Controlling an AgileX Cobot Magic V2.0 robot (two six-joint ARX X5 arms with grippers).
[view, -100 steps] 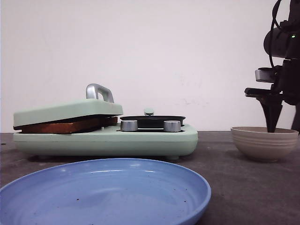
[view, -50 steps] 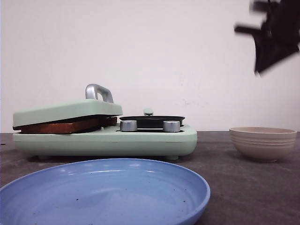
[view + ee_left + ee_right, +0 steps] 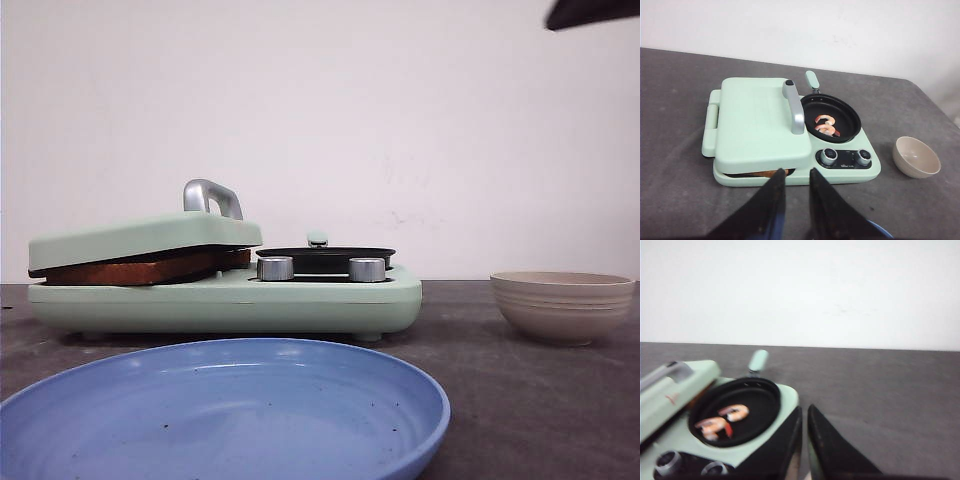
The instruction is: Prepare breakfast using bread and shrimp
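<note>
Above beige ribbed bowl (image 3: 563,306), right pincer (image 3: 804,440) lifted clear, fingers nearly together, empty (orange-pink shrimp (image 3: 826,125) now in black pan (image 3: 831,118)); bread (image 3: 140,268) toasting.

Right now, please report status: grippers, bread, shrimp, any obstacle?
Left gripper slightly open, empty. Right gripper nearly closed, empty. Shrimp in the black pan; bread under the press lid. Nothing blocking.

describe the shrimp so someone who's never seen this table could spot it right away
Find the mint-green breakfast maker in the middle of the grey table. Beside its closed lid, above the two silver knobs, sits a small round black pan. The shrimp are the curled orange-pink and pale pieces lying in that pan, the only warm-coloured things on its black surface.
</note>
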